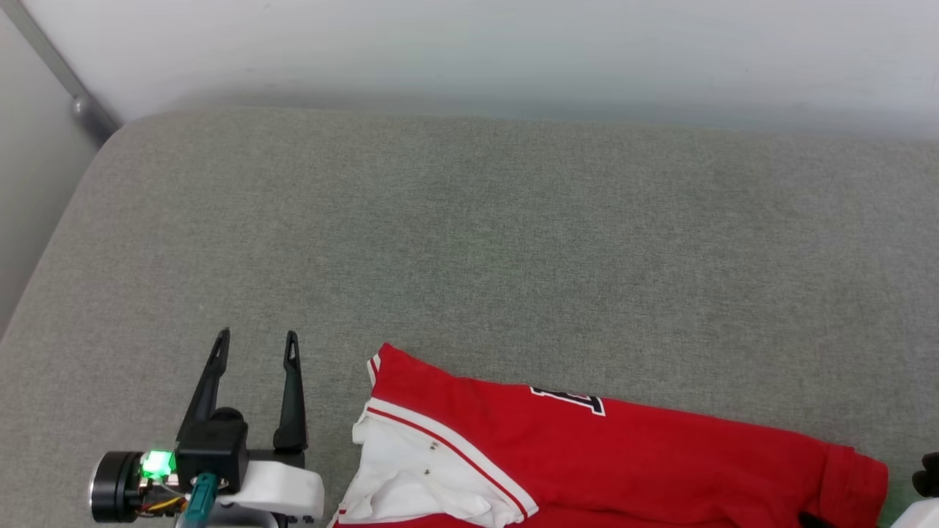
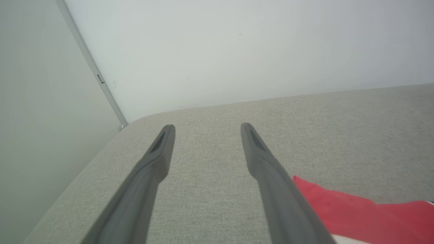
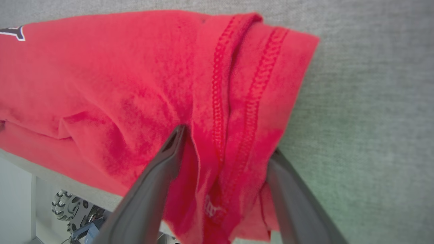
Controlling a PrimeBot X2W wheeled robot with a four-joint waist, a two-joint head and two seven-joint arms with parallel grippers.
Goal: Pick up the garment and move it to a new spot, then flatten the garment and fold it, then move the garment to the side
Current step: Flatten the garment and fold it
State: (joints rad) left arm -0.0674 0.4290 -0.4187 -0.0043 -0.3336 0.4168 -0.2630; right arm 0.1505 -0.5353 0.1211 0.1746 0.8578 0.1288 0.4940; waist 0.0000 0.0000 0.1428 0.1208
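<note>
The red garment (image 1: 623, 455) lies folded into a long band on the grey cushion (image 1: 469, 242) near its front edge, a white sleeve (image 1: 411, 477) with stripe trim at its left end and a bit of black lettering (image 1: 568, 400) on top. My left gripper (image 1: 257, 336) stands open and empty just left of the sleeve; in the left wrist view this gripper (image 2: 207, 127) has a red corner of the garment (image 2: 356, 213) to its right. My right gripper (image 3: 227, 142) is open astride the garment's (image 3: 118, 78) stitched hem (image 3: 251, 98), one finger (image 3: 169, 152) on top, the other tip hidden under the cloth.
A pale wall (image 1: 513, 51) runs along the cushion's far side, with a metal post (image 1: 81, 103) at the back left corner. The cushion's left edge (image 1: 44, 264) meets a pale side panel, well to the left of my left arm. Below the front edge, part of the robot's base (image 3: 67, 210) shows.
</note>
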